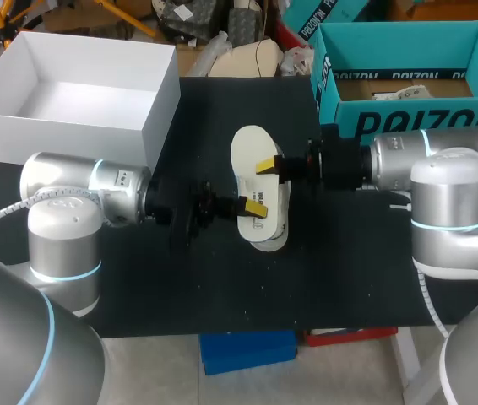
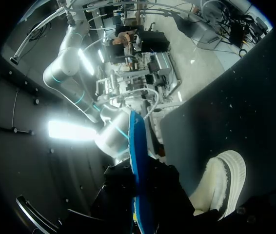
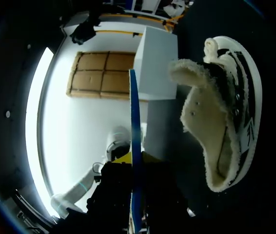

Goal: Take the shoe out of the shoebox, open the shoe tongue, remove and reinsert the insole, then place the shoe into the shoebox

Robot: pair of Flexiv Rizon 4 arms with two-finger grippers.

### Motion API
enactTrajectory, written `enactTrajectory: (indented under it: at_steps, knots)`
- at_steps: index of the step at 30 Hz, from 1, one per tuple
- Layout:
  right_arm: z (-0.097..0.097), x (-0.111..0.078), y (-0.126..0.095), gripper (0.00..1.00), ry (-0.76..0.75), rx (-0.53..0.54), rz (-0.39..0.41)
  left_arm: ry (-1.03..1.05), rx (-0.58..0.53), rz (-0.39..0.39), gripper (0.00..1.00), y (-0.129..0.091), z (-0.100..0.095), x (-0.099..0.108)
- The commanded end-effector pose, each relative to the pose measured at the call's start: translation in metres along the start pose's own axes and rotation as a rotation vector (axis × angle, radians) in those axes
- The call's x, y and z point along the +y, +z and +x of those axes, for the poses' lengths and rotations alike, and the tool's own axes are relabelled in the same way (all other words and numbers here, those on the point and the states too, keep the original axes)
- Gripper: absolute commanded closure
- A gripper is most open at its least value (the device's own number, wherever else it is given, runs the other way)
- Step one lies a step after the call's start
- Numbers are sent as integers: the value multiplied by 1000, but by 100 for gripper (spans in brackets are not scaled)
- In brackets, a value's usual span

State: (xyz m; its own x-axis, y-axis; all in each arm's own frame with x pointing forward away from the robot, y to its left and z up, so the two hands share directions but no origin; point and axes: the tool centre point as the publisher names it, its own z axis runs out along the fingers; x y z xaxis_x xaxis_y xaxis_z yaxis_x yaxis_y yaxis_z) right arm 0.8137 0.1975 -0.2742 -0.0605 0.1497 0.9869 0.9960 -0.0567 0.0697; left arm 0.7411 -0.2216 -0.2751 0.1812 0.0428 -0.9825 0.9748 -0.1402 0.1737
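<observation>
"Your left claw (image 1: 252, 205), what has it got?"
"It's just starting to let go of the near end of the insole (image 1: 251, 150), which you're holding up off the black surface (image 1: 349, 270). The fleece-lined shoe (image 1: 274, 224) lies on that surface, just beside the claws."
"And your right claw (image 1: 267, 166)?"
"Closed on the same insole, farther along. Beyond stands the white shoebox (image 1: 161, 110), lid off."

Left arm (image 1: 70, 198) and right arm (image 1: 442, 164) are rounded silver shells with cyan light rings and black wrists.
</observation>
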Motion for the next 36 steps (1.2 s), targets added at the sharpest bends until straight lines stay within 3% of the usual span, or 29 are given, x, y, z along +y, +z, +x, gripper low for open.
enactTrajectory:
  at_steps: [1, 7, 16, 21, 29, 36]
  knots:
    - [0, 0, 2, 100, 1, -1, -4, -17, 59, 4, 0, 0, -2, -1]
    - [0, 0, 2, 100, 1, -1, -4, -59, 233, -34, 0, -27, -4, -5]
    - [0, 0, 2, 100, 1, -1, -4, -127, 721, -183, 0, -53, -24, -3]
    - [0, 0, 2, 100, 1, -1, -4, -110, 885, -223, 0, -52, -38, -1]
    - [0, 0, 2, 100, 1, -1, -4, -85, 1122, -163, 0, -38, -54, 1]
    - [0, 0, 2, 100, 1, -1, -4, -60, 1235, -138, 0, -29, -64, 1]
